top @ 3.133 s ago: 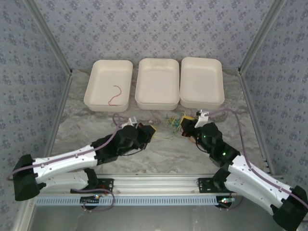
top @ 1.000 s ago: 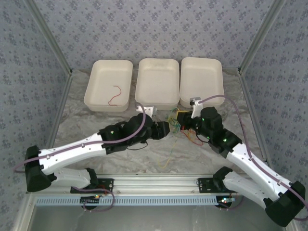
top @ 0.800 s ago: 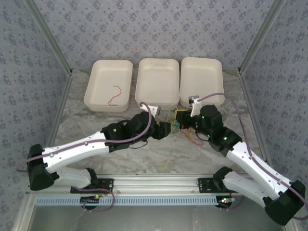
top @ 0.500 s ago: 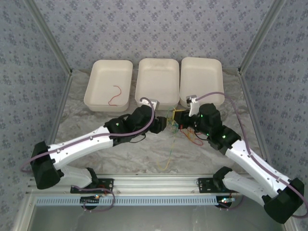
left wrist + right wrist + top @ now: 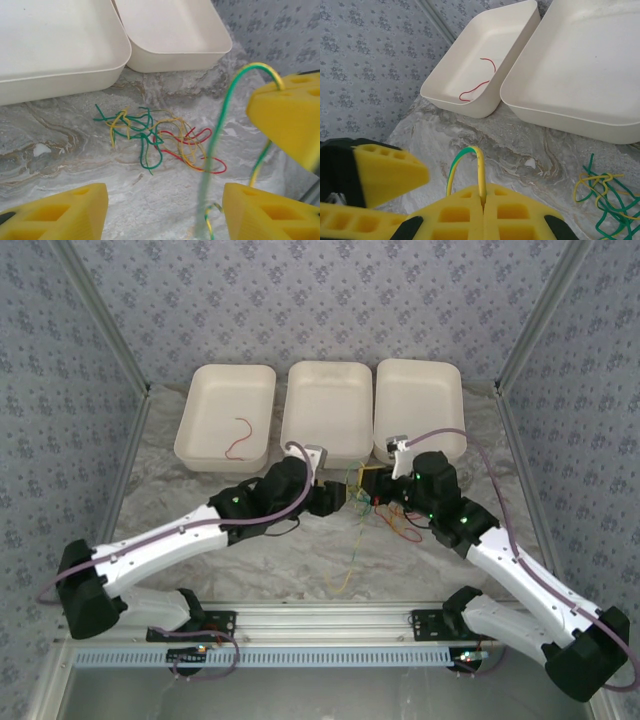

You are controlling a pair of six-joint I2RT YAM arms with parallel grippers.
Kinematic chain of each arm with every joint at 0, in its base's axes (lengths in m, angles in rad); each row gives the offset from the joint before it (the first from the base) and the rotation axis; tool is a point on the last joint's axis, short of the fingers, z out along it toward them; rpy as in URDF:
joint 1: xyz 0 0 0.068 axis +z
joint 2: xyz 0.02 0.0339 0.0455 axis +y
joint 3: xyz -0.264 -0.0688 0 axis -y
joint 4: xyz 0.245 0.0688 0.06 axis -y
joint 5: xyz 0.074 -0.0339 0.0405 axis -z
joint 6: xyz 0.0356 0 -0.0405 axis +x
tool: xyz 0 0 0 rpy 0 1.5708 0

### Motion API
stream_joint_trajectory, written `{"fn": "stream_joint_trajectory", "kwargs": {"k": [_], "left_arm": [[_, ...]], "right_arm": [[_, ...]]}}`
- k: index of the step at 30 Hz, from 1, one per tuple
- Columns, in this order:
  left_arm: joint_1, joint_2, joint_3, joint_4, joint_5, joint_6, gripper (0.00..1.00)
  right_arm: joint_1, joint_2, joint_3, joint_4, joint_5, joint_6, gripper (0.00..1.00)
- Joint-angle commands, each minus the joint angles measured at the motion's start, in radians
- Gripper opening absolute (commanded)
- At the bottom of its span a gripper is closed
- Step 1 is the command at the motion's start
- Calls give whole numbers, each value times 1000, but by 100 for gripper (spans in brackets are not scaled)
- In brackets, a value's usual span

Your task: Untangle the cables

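Right gripper [image 5: 482,199] fully closed, yellow foam pads pinching a thin green-yellow striped cable [image 5: 464,155] that arches up out of the tips. Left gripper [image 5: 165,207] just beside it, yellow fingers spread wide. Same cable runs through the gap unclamped; can't tell if it touches a pad. Beyond both, a tangle of thin red, yellow and green cables [image 5: 150,132] lies loose on the grey marbled table [image 5: 300,560], near the trays. Three cream rectangular plastic trays sit in a row at the far side. The left tray [image 5: 210,400] holds one curled red cable [image 5: 238,437]. The middle tray [image 5: 325,410] and right tray [image 5: 420,405] sit close side by side.
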Motion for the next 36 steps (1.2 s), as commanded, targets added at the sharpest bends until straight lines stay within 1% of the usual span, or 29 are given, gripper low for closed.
{"fn": "stream_joint_trajectory", "kwargs": {"k": [1, 3, 4, 5, 7, 8, 10, 11, 14, 16, 18, 22, 27, 31, 33, 34, 36], "left_arm": [[28, -46, -4, 34, 96, -85, 63], [44, -39, -17, 36, 146, -170, 60], [47, -45, -42, 70, 163, -225, 57], [47, -56, -86, 148, 194, -273, 52], [30, -72, -152, 317, 256, -309, 49], [8, -77, -148, 306, 234, -289, 49], [-37, -73, -99, 155, 122, -222, 50], [-43, -65, -90, 108, 95, -193, 51], [-41, -58, -107, 99, 59, -148, 56], [-41, -57, -109, 106, 43, -122, 60], [-37, -49, -102, 117, 42, -101, 61], [-16, -21, -65, 75, 17, -71, 59], [20, 4, -33, 72, 34, -45, 55], [37, 46, 7, 71, 80, -22, 48], [37, 66, 26, 64, 90, -12, 43], [40, 74, 36, 54, 86, -7, 38], [47, 76, 55, 27, 56, 1, 22]], "right_arm": [[-9, 10, 43, -8, -25, -11, 0], [-11, 13, 47, -2, -35, -5, 0], [-11, 12, 47, 4, -40, 1, 0], [-18, 13, 47, 11, -47, 8, 0], [-34, 19, 49, 24, -67, 29, 0], [-44, 24, 49, 30, -81, 44, 0], [-65, 28, 50, 46, -111, 70, 0], [-71, 31, 54, 48, -127, 81, 0], [-77, 41, 73, 38, -154, 89, 0], [-77, 47, 86, 23, -163, 89, 0], [-77, 49, 85, 19, -172, 88, 0], [-75, 53, 80, 16, -197, 84, 0], [-62, 57, 79, 13, -203, 84, 0], [-54, 59, 73, 15, -193, 87, 0], [-51, 61, 68, 20, -195, 89, 0], [-51, 63, 68, 21, -197, 87, 0], [-47, 66, 68, 14, -198, 81, 0]]}}
